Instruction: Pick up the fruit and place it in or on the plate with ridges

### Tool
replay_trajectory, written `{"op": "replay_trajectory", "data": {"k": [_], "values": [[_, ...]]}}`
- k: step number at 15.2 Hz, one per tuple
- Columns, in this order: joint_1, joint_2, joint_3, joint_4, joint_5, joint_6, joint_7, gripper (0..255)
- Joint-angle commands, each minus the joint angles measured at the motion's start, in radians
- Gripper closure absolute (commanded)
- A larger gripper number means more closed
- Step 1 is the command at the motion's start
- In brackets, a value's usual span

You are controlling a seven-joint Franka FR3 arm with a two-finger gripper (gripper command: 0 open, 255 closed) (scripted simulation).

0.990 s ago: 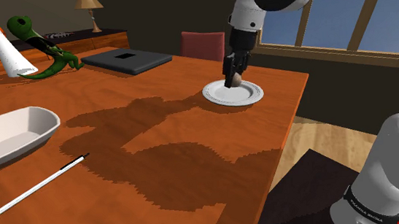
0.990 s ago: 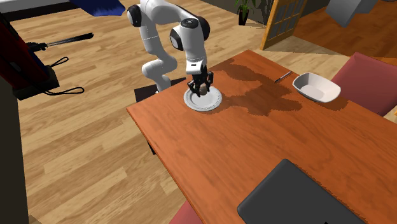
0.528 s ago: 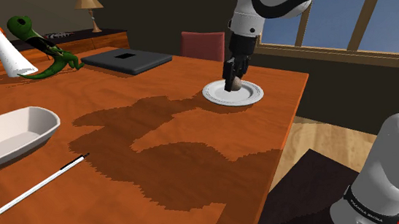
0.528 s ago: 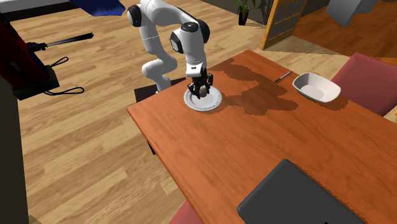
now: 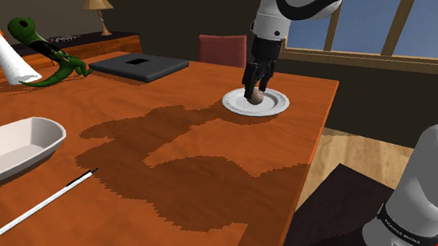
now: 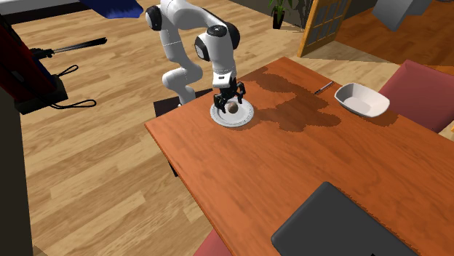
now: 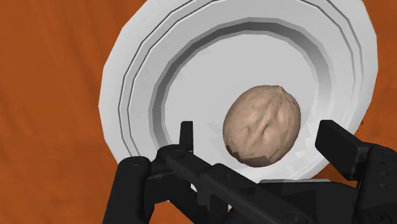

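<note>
Reaching up from the stand, then bending steeply down over the round white plate with a ridged rim point(image 5: 279, 105) near the edge of the orange-brown wooden table point(image 5: 172, 162). Pointing the all-black two-finger gripper point(image 5: 255, 86) downward, fingers spread apart, clasping nothing. Hovering just above the tan, wrinkled, rounded fruit point(image 7: 262, 125) lying in the plate's well.

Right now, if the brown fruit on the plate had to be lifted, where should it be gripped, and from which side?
Grip the fruit across its narrower middle, coming straight down. It is a rounded oval lying in the well of the plate, and the raised ridged rim would likely block a sideways approach. The open gripper hangs above it.
</note>
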Motion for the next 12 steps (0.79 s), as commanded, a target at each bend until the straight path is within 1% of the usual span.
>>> {"op": "replay_trajectory", "data": {"k": [1, 4, 12], "values": [[-0.001, -0.005, -0.003, 0.029, -0.002, -0.034, 0.001, 0], [-0.005, -0.01, -0.012, 0.116, -0.007, -0.128, 0.003, 0], [-0.005, -0.01, -0.012, 0.116, -0.007, -0.128, 0.003, 0]]}}
